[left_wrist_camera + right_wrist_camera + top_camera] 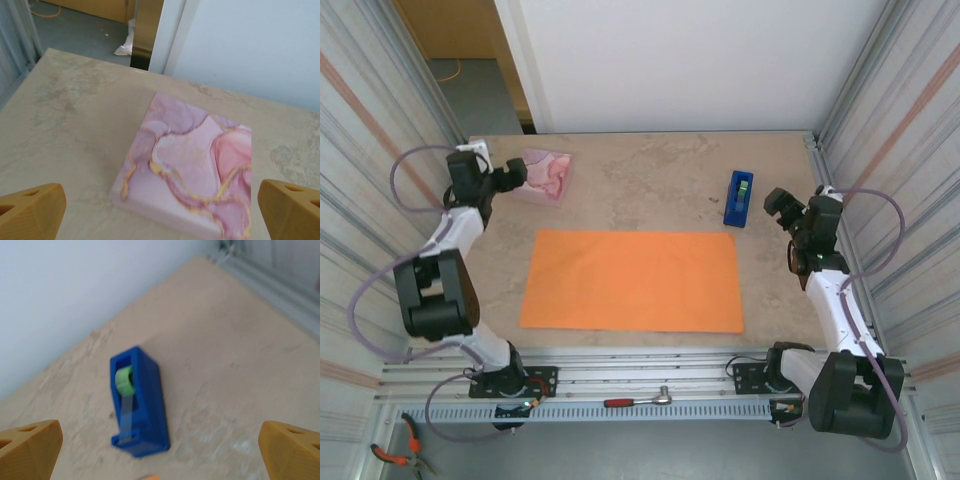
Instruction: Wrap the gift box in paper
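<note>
Left claw (pixel 160 212), jaws apart, faces the gift box (pixel 190 175); right claw (pixel 160 452), likewise apart, faces the tape dispenser (pixel 140 402); paper (pixel 632 280) lies flat on the desk (pixel 650 180).

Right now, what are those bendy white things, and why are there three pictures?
Those are two robot arms bolted to a table. The big picture looks down from above: left arm on the left, right arm on the right. The other two pictures come from small cameras on the wrists, so each shows its own yellow fingers at the bottom corners. The left fingers are wide open, facing a pink gift box. The right fingers are wide open, facing a blue tape dispenser. An orange paper lies flat in the middle. Nothing is held.
</note>
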### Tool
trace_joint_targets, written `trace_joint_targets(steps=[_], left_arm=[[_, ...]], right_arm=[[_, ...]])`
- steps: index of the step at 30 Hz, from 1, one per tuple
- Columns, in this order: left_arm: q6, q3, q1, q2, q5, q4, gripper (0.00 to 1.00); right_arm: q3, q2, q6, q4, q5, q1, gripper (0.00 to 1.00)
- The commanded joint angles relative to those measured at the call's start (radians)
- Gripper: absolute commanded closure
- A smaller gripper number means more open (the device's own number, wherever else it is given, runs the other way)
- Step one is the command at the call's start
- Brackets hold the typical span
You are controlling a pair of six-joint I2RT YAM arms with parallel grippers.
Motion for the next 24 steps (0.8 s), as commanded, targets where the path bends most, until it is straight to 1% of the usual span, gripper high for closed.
trace_joint_targets(steps=[1,6,10,13,15,19,24], left_arm=[[-0.018,0.165,0.012,0.121,0.078,-0.158,0.01],[-0.005,0.388,0.022,0.311,0.105,-0.242,0.01],[0.008,0.55,0.026,0.446,0.135,-0.343,0.01],[0.007,0.627,0.026,0.531,0.191,-0.401,0.01],[-0.017,0.653,0.025,0.565,0.245,-0.421,0.01],[-0.06,0.648,0.007,0.588,0.345,-0.416,0.01],[-0.071,0.609,-0.063,0.567,0.435,-0.397,0.01]], right_arm=[[0.045,0.013,0.026,-0.096,-0.179,0.008,0.01],[0.067,0.037,0.018,-0.127,-0.271,0.033,0.01],[0.089,0.055,0.004,-0.175,-0.294,0.072,0.01],[0.103,0.061,-0.001,-0.209,-0.29,0.104,0.01],[0.114,0.07,0.001,-0.226,-0.295,0.117,0.01],[0.118,0.096,0.021,-0.221,-0.32,0.13,0.01],[0.146,0.179,0.062,-0.2,-0.341,0.168,0.01]])
